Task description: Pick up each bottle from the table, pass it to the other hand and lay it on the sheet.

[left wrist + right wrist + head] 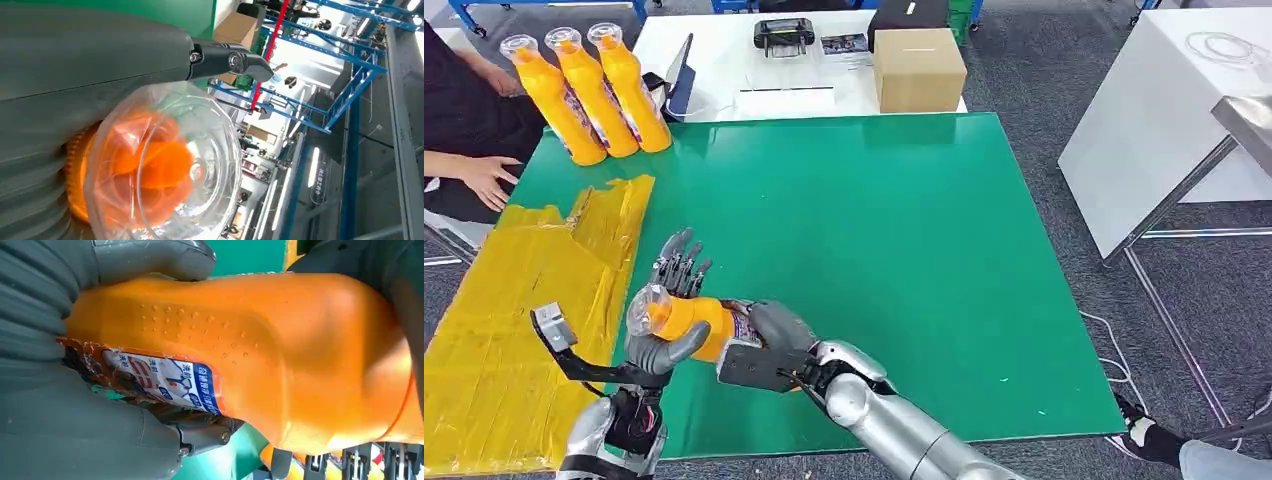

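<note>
Your right hand [769, 345] grips the orange bottle [692, 322] around its labelled body, while your left hand [667, 320] is open around the neck end, thumb under it and fingers spread above. Just left of the left hand lies the crumpled yellow sheet [514, 310]. Well ahead of both hands stand three more bottles [594, 95], with a person's hand [486, 180] beside them.

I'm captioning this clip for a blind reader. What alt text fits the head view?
The robot's right hand, with the left hand open at the neck end, grips one orange bottle lying sideways over the green table, beside a yellow sheet. Three more orange bottles stand at the far left corner.
</note>
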`<move>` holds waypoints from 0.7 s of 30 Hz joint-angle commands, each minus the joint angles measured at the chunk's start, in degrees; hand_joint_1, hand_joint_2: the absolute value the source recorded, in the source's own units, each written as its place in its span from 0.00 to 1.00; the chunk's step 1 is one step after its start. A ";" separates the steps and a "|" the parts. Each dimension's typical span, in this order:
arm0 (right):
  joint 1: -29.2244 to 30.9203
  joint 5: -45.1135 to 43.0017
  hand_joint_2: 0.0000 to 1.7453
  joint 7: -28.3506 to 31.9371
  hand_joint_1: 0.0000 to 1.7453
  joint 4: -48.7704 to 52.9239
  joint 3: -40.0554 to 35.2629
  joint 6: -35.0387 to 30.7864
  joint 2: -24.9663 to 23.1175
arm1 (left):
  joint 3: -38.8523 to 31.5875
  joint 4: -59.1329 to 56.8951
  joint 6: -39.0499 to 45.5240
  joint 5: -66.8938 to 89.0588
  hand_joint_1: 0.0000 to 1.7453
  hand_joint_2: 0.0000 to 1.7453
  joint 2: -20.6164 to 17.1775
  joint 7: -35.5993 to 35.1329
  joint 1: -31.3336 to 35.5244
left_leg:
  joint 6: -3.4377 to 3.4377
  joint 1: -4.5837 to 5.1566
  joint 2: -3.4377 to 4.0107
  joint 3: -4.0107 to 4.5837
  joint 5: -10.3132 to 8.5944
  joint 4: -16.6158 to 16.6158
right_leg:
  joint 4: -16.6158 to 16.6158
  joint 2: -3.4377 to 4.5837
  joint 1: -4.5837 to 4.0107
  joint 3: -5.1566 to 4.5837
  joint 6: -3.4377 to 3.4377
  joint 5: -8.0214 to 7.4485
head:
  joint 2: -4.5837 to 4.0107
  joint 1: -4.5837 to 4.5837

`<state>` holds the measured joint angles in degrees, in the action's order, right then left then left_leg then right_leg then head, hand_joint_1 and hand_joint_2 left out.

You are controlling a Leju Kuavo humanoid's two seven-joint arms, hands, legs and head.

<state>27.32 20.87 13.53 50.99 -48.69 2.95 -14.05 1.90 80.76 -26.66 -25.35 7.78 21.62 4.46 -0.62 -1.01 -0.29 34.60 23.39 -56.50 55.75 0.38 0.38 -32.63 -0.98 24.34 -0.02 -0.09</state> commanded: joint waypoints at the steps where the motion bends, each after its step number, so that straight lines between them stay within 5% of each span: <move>1: 1.33 0.49 1.00 0.78 1.00 -4.49 -4.84 0.19 0.27 | -0.36 -5.08 -1.88 1.05 1.00 1.00 -1.97 -0.44 3.12 | 0.06 0.01 -0.04 -0.34 0.10 0.08 | -0.09 -0.10 -0.01 0.37 0.03 0.12 | 0.00 0.02; 21: 4.35 -0.33 1.00 0.79 1.00 -2.70 -3.78 0.64 0.98 | 0.62 -6.24 -4.40 2.43 1.00 1.00 -3.45 0.64 2.09 | 0.05 0.03 -0.02 -0.18 0.06 0.04 | -0.02 -0.07 0.01 0.19 0.01 0.08 | 0.00 0.00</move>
<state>28.40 20.76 14.08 48.83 -49.51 2.80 -14.36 1.70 78.58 -31.08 -23.80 6.34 22.25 4.35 -0.62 -1.02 -0.29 34.61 23.39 -56.50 55.75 0.38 0.38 -32.63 -0.98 24.34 -0.02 -0.09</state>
